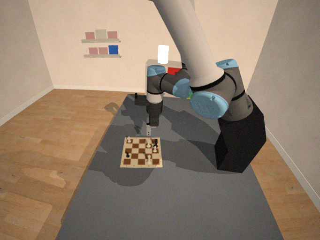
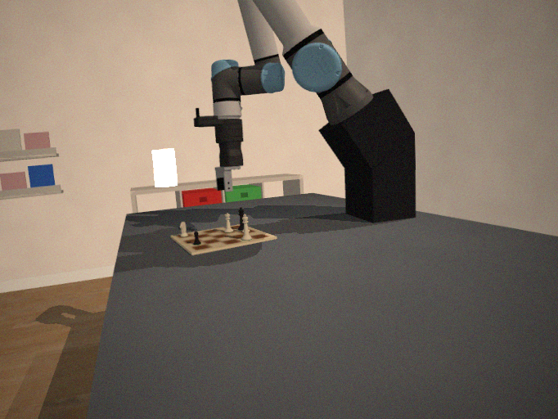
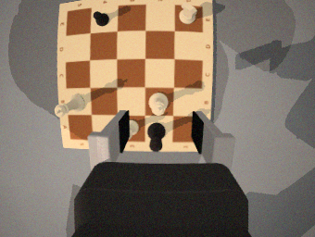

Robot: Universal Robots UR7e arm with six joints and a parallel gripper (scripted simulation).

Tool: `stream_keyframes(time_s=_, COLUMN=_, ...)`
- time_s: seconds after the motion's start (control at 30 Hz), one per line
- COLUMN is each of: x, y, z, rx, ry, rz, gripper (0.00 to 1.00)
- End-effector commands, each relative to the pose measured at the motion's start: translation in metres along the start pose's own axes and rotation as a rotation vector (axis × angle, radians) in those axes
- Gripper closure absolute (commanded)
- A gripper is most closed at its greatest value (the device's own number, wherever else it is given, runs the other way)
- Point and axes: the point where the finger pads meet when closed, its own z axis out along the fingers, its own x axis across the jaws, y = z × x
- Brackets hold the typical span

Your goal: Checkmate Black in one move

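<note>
the gripper (image 3: 157,132) hangs above the near edge of the chessboard (image 3: 141,41) in the wrist view, its fingers spread as wide as they go and holding nothing. seen from there, a tall black piece (image 3: 156,133) stands between the two fingers at about 6 o'clock on the board, touching neither, and a pale piece (image 3: 133,127) sits just beside it at 9 o'clock, partly hidden by the left finger. a white piece (image 3: 157,103) stands one square further in, at 12 o'clock from the black one. another white piece (image 3: 77,104) stands at the board's 8 o'clock edge, a small black piece (image 3: 101,19) near the 11 o'clock corner, and a white piece (image 3: 187,14) near the 1 o'clock corner. from the side view the gripper (image 2: 223,182) is well above the pieces, and the board (image 2: 252,240) lies flat on the grey table (image 2: 315,315). on the table stands a black pedestal (image 2: 383,171) carrying the arm, and behind the table a low shelf (image 2: 270,177) with a red box (image 2: 201,197) and a green box (image 2: 243,193).
</note>
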Motion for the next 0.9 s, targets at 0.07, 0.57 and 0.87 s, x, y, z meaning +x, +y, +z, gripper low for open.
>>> stream_keyframes(time_s=0.07, x=-0.001, y=0.001, z=-0.008, rx=-0.001, ry=-0.001, rz=0.001, gripper=0.00)
stream_keyframes(time_s=0.57, x=-0.001, y=0.001, z=-0.030, rx=-0.001, ry=-0.001, rz=0.001, gripper=0.00)
stream_keyframes(time_s=0.87, x=0.000, y=0.000, z=-0.046, rx=0.001, ry=0.001, rz=0.000, gripper=0.00)
